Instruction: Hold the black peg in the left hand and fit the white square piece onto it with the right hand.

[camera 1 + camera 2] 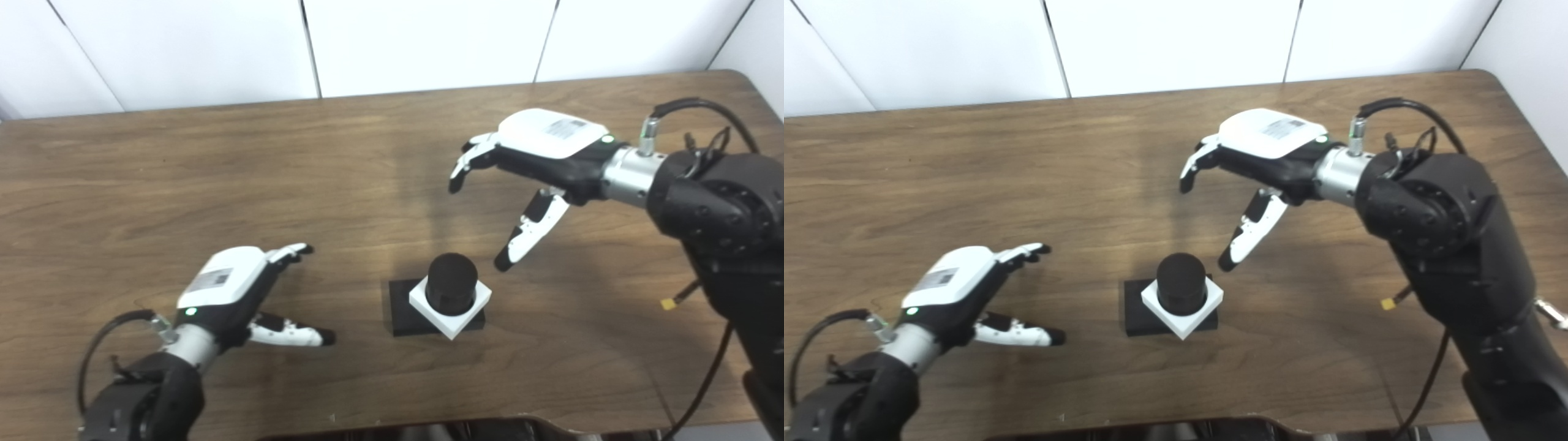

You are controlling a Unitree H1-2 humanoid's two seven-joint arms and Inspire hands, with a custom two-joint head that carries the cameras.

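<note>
On the wooden table, seen from my left eye:
Table: the brown wooden table (184, 184) ran across the whole view, with white wall panels (422, 43) behind it.
Black peg: the black peg (452, 283) stood upright on its flat black base (401, 312), near the front middle of the table.
White square piece: the white square piece (471, 312) sat around the peg, turned cornerwise to the base so that one corner hung past the base's front edge.
My left hand: my left hand (245, 294) hovered to the left of the peg, well apart from it, fingers spread and the thumb stretched toward the base; it held nothing.
My right hand: my right hand (533, 165) hung above and to the right of the peg, palm down, fingers apart and empty; its thumb pointed down and ended near the peg's top, though I could not tell whether it touched.

Across the same table, seen from my right eye:
Peg and piece: the peg (1181, 283) again rose through the white square piece (1200, 309), both resting on the black base (1136, 312), free of both hands.
My left hand: it (968, 294) was wide open, empty, clear of the base.
My right hand: it (1255, 159) was open too, grasping nothing, with a visible gap between its thumb tip and the peg.
Right arm: a black cable (1402, 107) looped over my wrist.
</note>
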